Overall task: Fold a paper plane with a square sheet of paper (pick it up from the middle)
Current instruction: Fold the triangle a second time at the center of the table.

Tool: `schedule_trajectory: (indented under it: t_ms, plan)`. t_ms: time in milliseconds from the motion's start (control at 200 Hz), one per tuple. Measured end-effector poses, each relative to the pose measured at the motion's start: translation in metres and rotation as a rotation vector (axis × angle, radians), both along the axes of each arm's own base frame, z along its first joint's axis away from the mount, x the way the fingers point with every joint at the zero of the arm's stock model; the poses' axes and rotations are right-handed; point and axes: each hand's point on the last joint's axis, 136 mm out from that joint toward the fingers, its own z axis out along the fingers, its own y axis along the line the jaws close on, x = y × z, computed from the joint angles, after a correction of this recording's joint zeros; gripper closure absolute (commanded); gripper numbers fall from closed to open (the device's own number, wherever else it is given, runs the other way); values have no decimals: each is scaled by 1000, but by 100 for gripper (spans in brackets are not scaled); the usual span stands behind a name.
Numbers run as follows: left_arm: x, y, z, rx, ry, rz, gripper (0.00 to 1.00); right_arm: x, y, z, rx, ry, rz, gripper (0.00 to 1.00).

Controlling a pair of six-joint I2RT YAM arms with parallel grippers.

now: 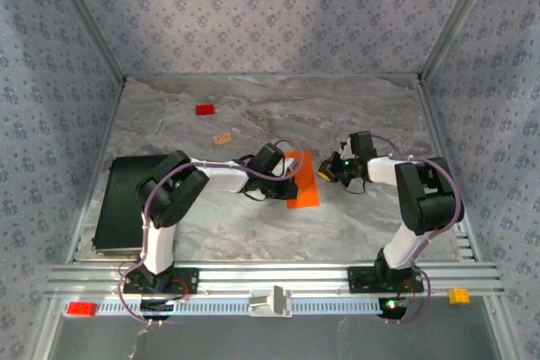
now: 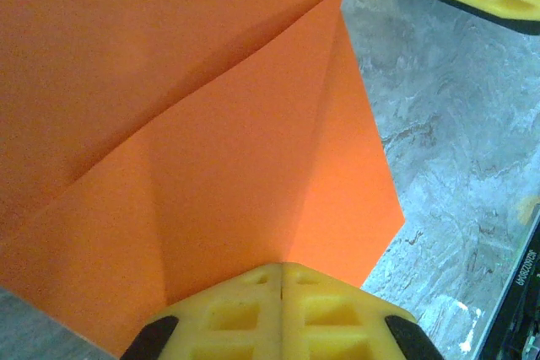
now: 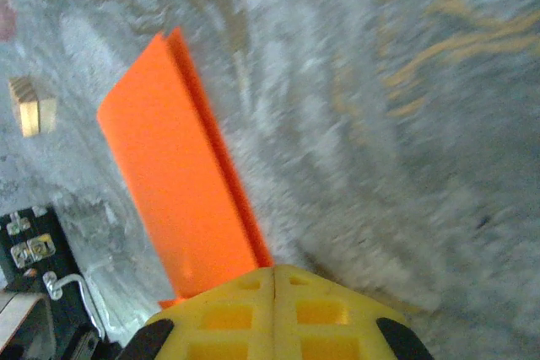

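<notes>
1. Near edge: a slotted aluminium rail (image 1: pixel 278 280) carries a red brick (image 1: pixel 82 308) at left and a yellow brick (image 1: pixel 458 295) at right.
2. A flat black panel (image 1: pixel 114 208) lies at the left of the marbled grey surface (image 1: pixel 380 115).
3. Left hand (image 2: pixel 283 280): yellow ribbed fingers pressed together, tips over the near edge of the orange paper sheet (image 2: pixel 211 124). The sheet is thin and matte, with diagonal creases and overlapping flaps.
4. Right hand (image 3: pixel 275 280): fingers pressed together, tips at the sheet's right edge. A grip cannot be confirmed.
5. The sheet lies mid-surface, between both hands.
6. Farther back: a tan block (image 1: pixel 223 137), a red block (image 1: pixel 204 110), then open surface up to the patterned walls (image 1: pixel 270 14).
</notes>
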Motion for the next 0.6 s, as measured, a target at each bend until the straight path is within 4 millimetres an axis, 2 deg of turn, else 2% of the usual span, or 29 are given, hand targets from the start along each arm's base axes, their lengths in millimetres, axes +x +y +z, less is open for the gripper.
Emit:
schedule_trajectory:
  t_ms: [155,270,420,600]
  plan:
    - [-1,0,0,-1,-3,-9,100,-9,29,13,7,-36,84,100]
    - [-2,1,0,4,-3,-13,100,-20,48,10,5,-27,144,100]
    - [-3,3,1,15,2,-17,100,-24,45,-13,-13,39,135,100]
    - [-3,4,2,23,11,-15,98,-24,44,-14,-2,33,125,100]
